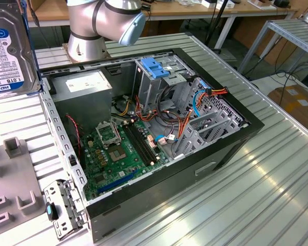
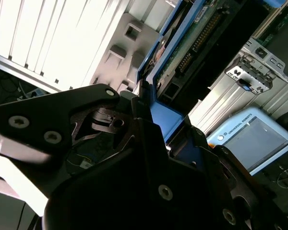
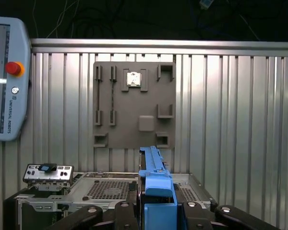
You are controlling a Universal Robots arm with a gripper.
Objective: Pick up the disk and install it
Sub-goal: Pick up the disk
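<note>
The disk [image 1: 7,48], silver with a white, blue and black label, hangs in the air at the exterior view's far left, above the ribbed table and left of the open computer case [image 1: 231,148]. In the second wrist view my gripper [image 2: 156,129] is shut on the disk [image 2: 187,45], whose blue side rail and green circuit board face the camera. In the first wrist view the disk [image 3: 153,177] stands edge-on, with black fingers [image 3: 127,213] on either side of its blue rail.
Inside the case are a metal drive cage with a blue latch [image 1: 155,66], a grey power supply [image 1: 87,84], a motherboard [image 1: 120,148] and loose cables. A grey fixture plate [image 3: 134,103] lies on the table. A teach pendant [image 3: 5,76] sits beside it. The arm's base [image 1: 92,25] stands behind the case.
</note>
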